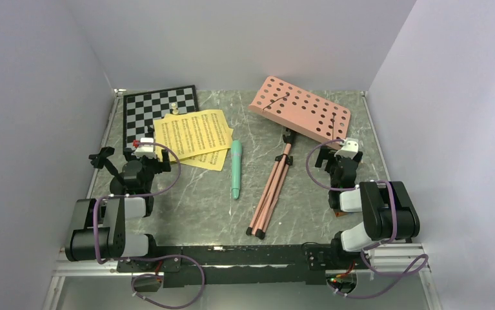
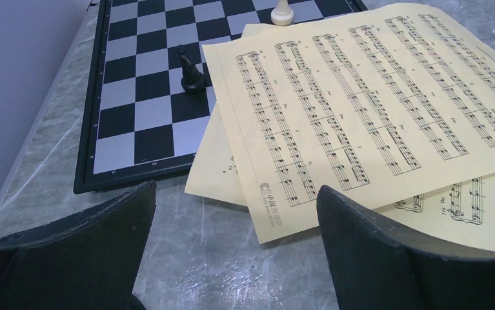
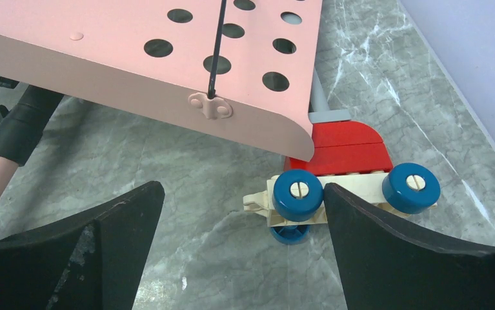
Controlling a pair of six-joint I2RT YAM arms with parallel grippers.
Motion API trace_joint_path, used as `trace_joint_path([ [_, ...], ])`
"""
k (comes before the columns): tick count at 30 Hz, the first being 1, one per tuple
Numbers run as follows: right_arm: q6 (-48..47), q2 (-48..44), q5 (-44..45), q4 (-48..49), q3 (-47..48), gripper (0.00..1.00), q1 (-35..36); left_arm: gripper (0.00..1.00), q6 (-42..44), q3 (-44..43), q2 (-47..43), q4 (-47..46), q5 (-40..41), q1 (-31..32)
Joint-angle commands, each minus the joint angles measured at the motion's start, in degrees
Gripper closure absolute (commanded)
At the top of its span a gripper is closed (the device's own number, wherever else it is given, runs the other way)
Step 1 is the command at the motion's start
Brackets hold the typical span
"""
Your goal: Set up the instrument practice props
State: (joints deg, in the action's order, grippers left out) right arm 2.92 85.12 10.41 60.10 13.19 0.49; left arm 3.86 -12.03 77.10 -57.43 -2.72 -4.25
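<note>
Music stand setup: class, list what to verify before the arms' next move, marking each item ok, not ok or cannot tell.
1. Left gripper open, empty: ok.
2. Right gripper open, empty: ok.
3. Music stand upright: not ok, lying down, folded.
4. Sheet-music pages flat, uncovered: ok.
5. Space by the stand's corner clear: not ok, wheeled toy sits there.
6. Green tube apart from the stand: ok.

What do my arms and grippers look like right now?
Both arms are black with light grey joint housings, each trailing a looping purple cable. The left gripper and right gripper carry white camera blocks; their fingers are broad, matte black wedges.
</note>
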Motion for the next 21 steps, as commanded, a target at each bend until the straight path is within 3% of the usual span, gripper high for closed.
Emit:
trace_joint_path([
  [1,-0.19,-0.31,0.22,3.63,1.31,0.0,-0.23,0.01,0.37,-1.67,-0.04,-1.09,-0.62,0.12],
  [14,-1.75,-1.12,-1.28,4.02,0.87,0.0,-0.16,0.01,0.51,-1.66,-1.05,-1.12,0.19,0.37],
  [17,-2.38,-6.6,-0.17,-0.65,0.8,0.0,1.49,0.01,0.8,-7.41,-7.26,14.85,1.51,1.07],
  [21,-3.14,-12.58,5.52,-10.64,3.73,0.0,5.5,0.01,-0.56,-13.06,-9.81,25.41,2.31,1.91],
])
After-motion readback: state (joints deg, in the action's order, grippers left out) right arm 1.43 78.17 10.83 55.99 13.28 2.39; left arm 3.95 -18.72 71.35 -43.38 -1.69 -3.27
